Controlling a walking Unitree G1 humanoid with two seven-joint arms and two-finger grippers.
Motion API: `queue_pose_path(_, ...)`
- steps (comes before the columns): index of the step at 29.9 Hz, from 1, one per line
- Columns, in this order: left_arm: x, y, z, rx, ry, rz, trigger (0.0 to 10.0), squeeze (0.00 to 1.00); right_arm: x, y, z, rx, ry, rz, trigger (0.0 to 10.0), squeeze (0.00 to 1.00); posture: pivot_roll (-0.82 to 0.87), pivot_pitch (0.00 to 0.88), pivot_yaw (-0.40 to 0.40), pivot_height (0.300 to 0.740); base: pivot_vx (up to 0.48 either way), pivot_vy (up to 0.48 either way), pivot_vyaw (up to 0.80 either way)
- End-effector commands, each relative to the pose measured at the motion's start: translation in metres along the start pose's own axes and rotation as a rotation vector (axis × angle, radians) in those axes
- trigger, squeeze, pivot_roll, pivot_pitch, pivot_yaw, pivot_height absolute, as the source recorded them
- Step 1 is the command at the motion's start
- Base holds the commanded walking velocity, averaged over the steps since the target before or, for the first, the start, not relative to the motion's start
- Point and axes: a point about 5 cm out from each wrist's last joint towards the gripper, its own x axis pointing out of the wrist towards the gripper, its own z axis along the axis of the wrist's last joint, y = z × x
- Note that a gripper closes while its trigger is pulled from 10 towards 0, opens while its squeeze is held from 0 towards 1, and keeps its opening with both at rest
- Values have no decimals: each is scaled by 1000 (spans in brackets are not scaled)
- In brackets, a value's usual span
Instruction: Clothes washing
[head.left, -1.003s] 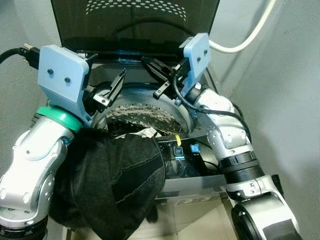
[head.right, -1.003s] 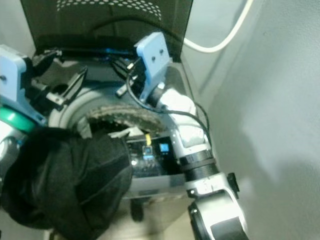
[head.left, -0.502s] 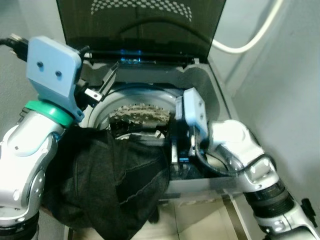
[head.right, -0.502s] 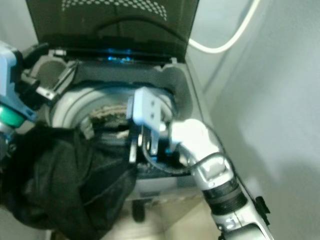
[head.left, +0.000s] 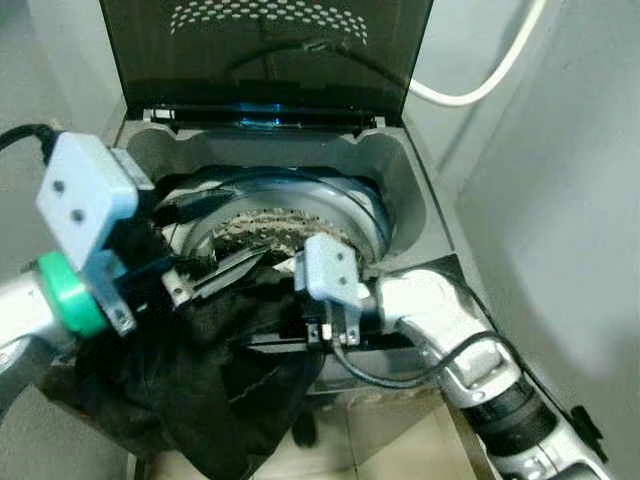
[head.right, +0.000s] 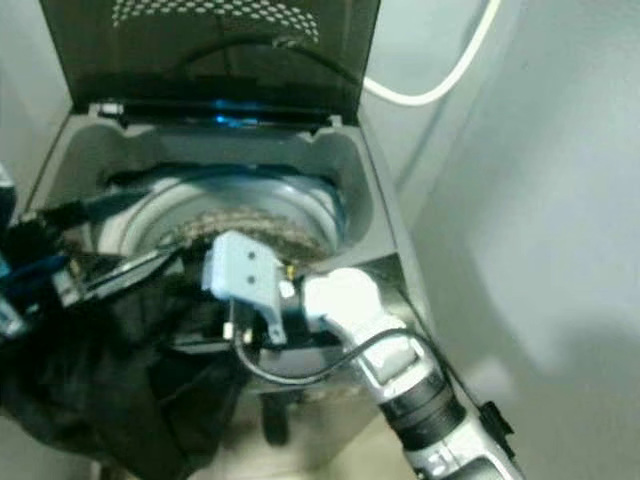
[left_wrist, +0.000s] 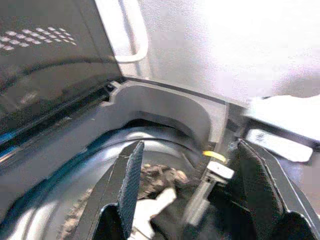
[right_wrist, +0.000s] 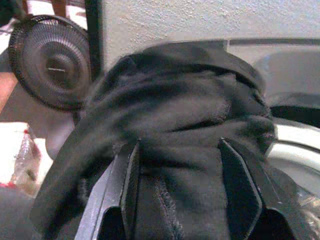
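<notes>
One dark garment (head.left: 215, 390) is draped over the front-left edge of the washer (head.left: 405, 190), partly at the drum mouth and partly hanging down the front toward the floor (head.left: 400, 455). More laundry, speckled w/ a white bit, is seen inside the drum (head.left: 290, 215).

The right gripper (right_wrist: 182, 187) is pressed into the garment from the right; in the right wrist view its fingers (right_wrist: 131, 190) are spread, w/ black fabric bunched betw. and ahead of them. Whether cloth is actually pinched can't be told. The right arm (head.left: 440, 320) is bent across the washer's front-right corner, its pale blue wrist block (head.left: 328, 270) sitting just over the garment.

The left gripper (head.left: 215, 280) is held at the drum's left rim, above the garment's upper edge; in the left wrist view its fingers (left_wrist: 131, 182) are seen wide apart, nothing betw. them, pointed across the drum. The left arm carries a green ring (head.left: 65, 295) and a blue block (head.left: 85, 195).

The lid (head.left: 270, 50) is raised upright at the back, dark w/ a dotted patch near the top. A white hose (head.left: 470, 90) is looped on the grey wall behind-right. In the right wrist view a black fan (right_wrist: 50, 62) is seen beyond the garment.
</notes>
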Motion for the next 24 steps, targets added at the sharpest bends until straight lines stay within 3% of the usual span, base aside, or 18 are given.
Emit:
queue_pose_path(1, -7, -5, 2, -9, 31, -46, 10000, 0, 6, -1, -4, -19, 28, -30, 10000, 0, 171, 141, -11, 740, 0, 0, 0)
queue_pose_path(5, -18, -8, -2, -4, 106, -67, 10000, 0, 12, -6, -10, -44, 72, -72, 10000, 0, 179, 142, -18, 740, 0, 0, 0)
queue_pose_path(9, -20, -10, -2, -22, 112, -68, 10000, 0, 13, -7, -12, -53, 103, -88, 10000, 0, 179, 144, -21, 740, 0, 0, 0)
queue_pose_path(15, -22, -13, -7, -53, 145, -72, 10000, 0, 11, 1, -22, -84, 171, -14, 10000, 0, 174, 151, -22, 740, 0, 0, 0)
queue_pose_path(16, -23, -13, -9, -61, 154, -71, 10000, 0, 11, 4, -25, -82, 181, 3, 1804, 0, 172, 152, -23, 740, 0, 0, 0)
queue_pose_path(17, -23, -13, -9, -61, 154, -71, 10000, 0, 11, 4, -25, -82, 181, 3, 1804, 0, 172, 152, -23, 740, 0, 0, 0)
queue_pose_path(18, -23, -14, -10, -68, 159, -71, 10000, 0, 11, 6, -27, -80, 187, 12, 235, 0, 171, 156, -23, 740, 0, 0, 0)
queue_pose_path(19, -24, -15, -12, -78, 170, -70, 10000, 0, 11, 7, -28, -75, 190, 22, 0, 0, 171, 158, -23, 740, 0, 0, 0)
queue_pose_path(24, -27, -18, -22, -117, 202, -72, 10000, 0, 11, 8, -32, -63, 192, 28, 0, 0, 171, 162, -25, 740, 0, 0, 0)
